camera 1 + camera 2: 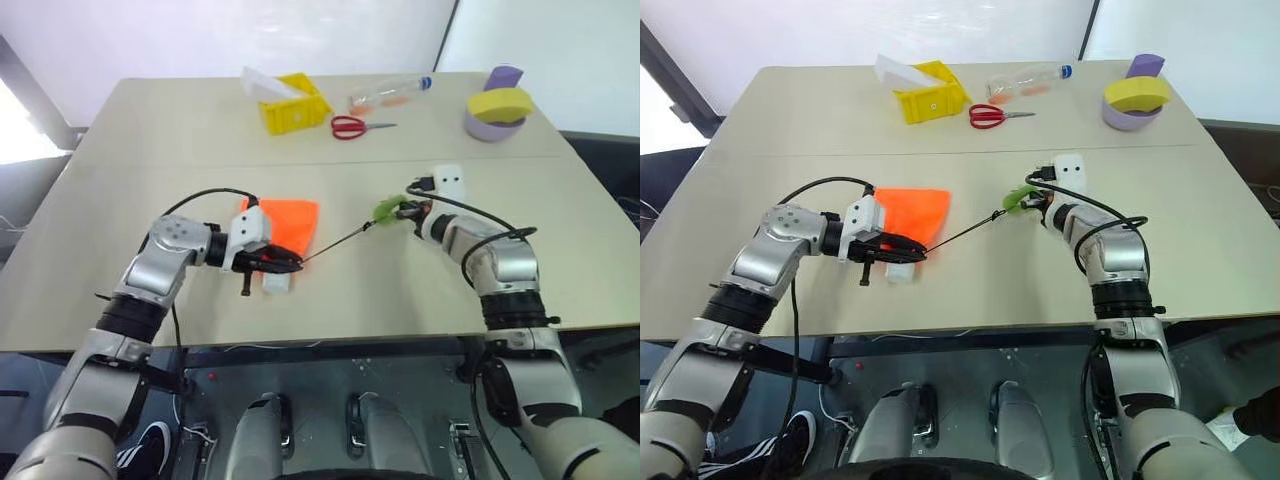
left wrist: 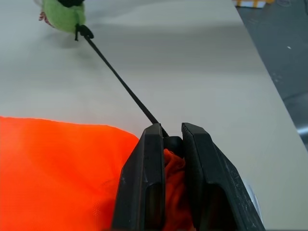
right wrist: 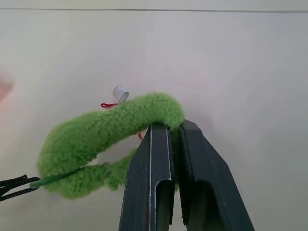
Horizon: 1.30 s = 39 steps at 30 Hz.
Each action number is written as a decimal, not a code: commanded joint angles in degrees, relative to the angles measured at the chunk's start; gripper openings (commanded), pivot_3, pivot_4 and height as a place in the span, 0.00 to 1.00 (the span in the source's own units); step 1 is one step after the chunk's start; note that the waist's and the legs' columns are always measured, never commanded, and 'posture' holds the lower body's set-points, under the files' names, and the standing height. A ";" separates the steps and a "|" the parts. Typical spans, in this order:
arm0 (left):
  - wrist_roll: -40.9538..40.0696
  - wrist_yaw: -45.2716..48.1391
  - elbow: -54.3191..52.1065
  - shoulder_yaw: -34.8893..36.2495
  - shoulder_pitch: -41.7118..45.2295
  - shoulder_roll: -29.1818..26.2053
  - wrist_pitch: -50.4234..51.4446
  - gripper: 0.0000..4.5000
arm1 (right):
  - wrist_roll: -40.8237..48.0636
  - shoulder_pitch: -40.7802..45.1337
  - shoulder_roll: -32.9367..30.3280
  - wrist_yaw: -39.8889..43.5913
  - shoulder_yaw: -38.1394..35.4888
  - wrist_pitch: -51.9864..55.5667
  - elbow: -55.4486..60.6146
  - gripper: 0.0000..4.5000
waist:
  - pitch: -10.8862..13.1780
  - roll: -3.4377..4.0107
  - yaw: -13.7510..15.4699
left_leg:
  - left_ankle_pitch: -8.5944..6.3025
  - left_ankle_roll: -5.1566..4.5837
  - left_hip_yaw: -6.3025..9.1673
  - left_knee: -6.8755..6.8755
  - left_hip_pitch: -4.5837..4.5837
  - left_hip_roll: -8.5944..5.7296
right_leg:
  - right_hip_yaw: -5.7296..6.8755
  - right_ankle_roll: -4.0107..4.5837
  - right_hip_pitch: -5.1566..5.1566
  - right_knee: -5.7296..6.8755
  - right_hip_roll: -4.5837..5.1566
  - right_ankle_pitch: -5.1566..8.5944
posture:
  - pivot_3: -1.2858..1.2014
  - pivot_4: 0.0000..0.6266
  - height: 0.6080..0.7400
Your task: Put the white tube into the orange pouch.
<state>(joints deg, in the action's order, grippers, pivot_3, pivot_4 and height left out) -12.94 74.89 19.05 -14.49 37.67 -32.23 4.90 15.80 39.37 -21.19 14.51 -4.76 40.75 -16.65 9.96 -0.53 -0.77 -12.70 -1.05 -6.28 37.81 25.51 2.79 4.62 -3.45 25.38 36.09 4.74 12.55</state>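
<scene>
On the table point(image 1: 120, 250), the orange pouch point(image 1: 288, 224) at nine o'clock is pinched by the left gripper point(image 1: 283, 262), white tube point(image 1: 277, 282) partly inside it; the right gripper point(image 3: 174, 131) clamps the green ring point(image 3: 101, 139) at three; yellow box point(image 1: 292, 108), bottle point(image 1: 390, 92), scissors point(image 1: 356, 126) at twelve; no legible writing.

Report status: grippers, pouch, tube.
Left gripper shut on orange pouch. Right gripper shut on green ring, cord taut. White tube partly inside pouch.

Silver arms, black cables, white wrist blocks, black fingers point(image 2: 144, 192)
</scene>
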 commanded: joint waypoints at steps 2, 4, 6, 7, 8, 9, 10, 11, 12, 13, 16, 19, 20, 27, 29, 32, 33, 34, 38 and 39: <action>-1.39 0.68 0.41 1.70 -0.20 0.81 2.26 0.33 | -1.46 -1.75 -0.35 -0.97 -0.23 1.02 5.49 0.00 | 0.00 0.00 -0.07 | 0.00 0.00 0.00 0.03 -0.01 0.00 | 0.00 -0.02 -0.01 0.02 0.00 -0.01 | 0.52 0.24 1.00; -1.70 0.29 -0.70 2.01 -0.48 0.91 3.85 0.54 | -1.26 -2.60 0.06 -0.38 0.08 2.05 6.57 0.08 | 0.00 0.00 -0.15 | 0.00 0.00 0.00 0.04 -0.01 0.01 | 0.00 -0.01 0.00 0.04 -0.01 -0.01 | 0.52 0.24 1.00; -3.00 0.22 -2.46 3.09 -0.99 1.10 4.81 0.75 | -1.53 -3.23 0.57 -0.59 0.35 2.50 7.61 0.24 | 0.00 0.00 -0.27 | 0.00 0.00 0.01 0.04 -0.02 0.02 | 0.00 0.02 0.00 0.05 -0.02 0.00 | 0.52 0.24 1.00; -4.39 -0.02 -3.14 4.12 -1.07 1.32 6.43 0.85 | -1.47 -3.36 0.91 -0.68 0.36 2.82 8.00 0.34 | 0.00 0.01 -0.30 | 0.00 0.00 0.02 0.04 -0.03 0.03 | 0.00 0.03 0.00 0.05 -0.02 0.00 | 0.52 0.24 1.00; -5.80 -0.06 -4.13 5.22 -1.18 1.33 7.78 0.97 | -1.66 -3.42 0.95 -0.47 0.84 3.35 8.45 0.47 | 0.00 0.00 -0.28 | 0.00 0.00 0.02 0.04 -0.03 0.03 | 0.00 0.03 0.00 0.05 -0.02 0.00 | 0.52 0.24 1.00; -7.26 -0.23 -5.20 6.43 -1.30 1.43 8.88 0.97 | -2.01 -3.50 0.83 -0.10 1.42 3.40 8.85 0.62 | 0.00 0.00 -0.25 | 0.00 0.00 0.03 0.05 -0.02 0.04 | 0.00 0.04 0.00 0.05 -0.02 0.00 | 0.52 0.24 1.00; -9.44 -0.77 -6.09 7.96 -1.06 1.58 11.74 0.97 | -1.86 -3.54 0.86 0.53 1.57 3.26 9.22 0.67 | 0.00 0.00 -0.24 | 0.00 0.00 0.04 0.05 -0.02 0.04 | -0.01 0.04 0.00 0.05 -0.02 0.00 | 0.52 0.24 1.00; -11.29 -1.25 -6.95 9.33 -0.82 1.63 14.00 0.97 | -1.74 -3.58 0.82 1.10 1.69 3.10 9.53 0.67 | 0.00 0.00 -0.24 | 0.00 0.00 0.04 0.05 -0.02 0.03 | 0.00 0.04 0.00 0.05 -0.02 0.01 | 0.52 0.24 1.00; -12.87 -1.82 -7.82 10.55 -0.63 1.71 15.94 0.97 | -1.73 -3.65 0.65 1.66 1.84 2.90 9.74 0.67 | 0.00 0.00 -0.24 | 0.00 0.00 0.04 0.05 -0.01 0.03 | 0.00 0.04 0.00 0.05 -0.02 0.01 | 0.52 0.24 1.00; -14.67 -2.70 -8.61 12.18 -0.38 1.66 18.22 0.97 | -2.28 -3.87 0.09 2.38 2.56 2.39 9.94 0.67 | 0.00 0.01 -0.24 | 0.00 0.00 0.04 0.06 -0.02 0.03 | -0.01 0.03 -0.01 0.04 -0.01 0.00 | 0.52 0.24 1.00; -17.89 -4.83 -10.28 16.12 -0.25 1.06 21.63 0.97 | -3.53 -4.27 -1.02 4.19 4.06 1.18 10.16 0.67 | 0.00 0.00 -0.23 | 0.00 0.00 0.04 0.06 -0.01 0.02 | -0.01 0.01 -0.02 0.03 -0.02 0.00 | 0.52 0.24 1.00; -16.73 -4.95 -10.87 17.17 -1.62 -1.12 20.69 0.97 | -3.82 -4.17 -1.16 5.17 4.26 0.34 10.66 0.67 | 0.00 0.00 -0.21 | 0.00 0.00 0.04 0.06 -0.02 0.02 | 0.00 0.01 -0.03 0.03 -0.03 0.00 | 0.52 0.24 1.00; -16.09 -4.67 -11.07 17.14 -2.43 -1.98 20.04 0.97 | -4.21 -4.07 -1.27 5.33 4.39 0.01 10.65 0.67 | 0.00 0.00 -0.21 | 0.00 0.00 0.04 0.06 -0.02 0.02 | 0.00 0.01 -0.03 0.03 -0.03 0.00 | 0.52 0.24 1.00; -11.82 -2.65 -11.06 17.00 -9.44 -7.20 11.56 0.97 | -4.82 -5.46 -2.38 10.67 6.17 -5.24 13.63 0.67 | 0.01 0.02 -0.26 | -0.02 0.02 0.03 0.02 -0.02 0.03 | -0.01 0.07 0.02 0.01 -0.01 0.03 | 0.52 0.24 1.00; -11.08 -2.42 -11.18 16.80 -10.43 -7.62 9.74 0.97 | -5.03 -5.59 -1.95 10.73 5.67 -6.61 13.83 0.67 | 0.02 0.03 -0.03 | -0.02 0.03 0.03 0.02 -0.02 0.04 | 0.00 0.08 0.03 0.00 0.00 0.03 | 0.52 0.24 1.00; -10.86 -2.48 -11.79 16.33 -11.09 -7.37 9.05 0.97 | -4.69 -5.48 -1.50 11.56 5.52 -6.79 13.84 0.67 | 0.02 0.03 0.03 | -0.03 0.05 0.03 0.05 -0.01 0.03 | 0.00 0.11 0.01 -0.04 0.07 0.02 | 0.52 0.24 1.00; -10.79 -2.63 -11.87 16.20 -11.27 -7.21 8.73 0.97 | -4.82 -5.45 -1.47 11.81 5.71 -7.02 13.97 0.67 | 0.02 0.03 0.00 | -0.03 0.06 0.03 0.05 -0.01 0.01 | 0.00 0.12 0.00 -0.05 0.12 0.02 | 0.52 0.24 1.00; -10.71 -2.71 -11.90 16.09 -11.39 -7.14 8.43 0.97 | -4.97 -5.44 -1.44 11.95 5.81 -7.23 14.03 0.67 | 0.02 0.03 -0.04 | -0.04 0.06 0.02 0.05 -0.01 -0.01 | 0.00 0.12 0.00 -0.06 0.24 0.02 | 0.52 0.24 1.00; -10.65 -3.18 -12.40 15.87 -12.18 -6.78 7.95 0.97 | -3.57 -6.36 -1.65 15.30 6.16 -8.93 16.94 0.67 | 0.02 0.03 -0.12 | -0.03 0.05 0.01 0.02 0.02 -0.01 | 0.00 0.12 0.03 -0.06 0.27 0.02 | 0.52 0.24 1.00; -10.55 -3.29 -12.71 15.76 -12.50 -6.69 7.86 0.97 | -2.99 -7.00 -1.99 17.15 6.75 -9.35 18.51 0.67 | 0.02 0.03 -0.10 | -0.03 0.05 0.00 -0.03 0.02 -0.01 | 0.00 0.12 0.05 -0.07 0.26 0.02 | 0.52 0.24 1.00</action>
<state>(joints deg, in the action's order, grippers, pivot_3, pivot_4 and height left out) -23.59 71.95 8.59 0.92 25.17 -38.83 14.03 11.09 32.48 -22.68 29.11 1.77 33.30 -2.74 9.98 -0.50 -0.87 -12.72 -1.01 -6.27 37.74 25.52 2.78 4.63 -3.34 25.43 36.01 4.98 12.57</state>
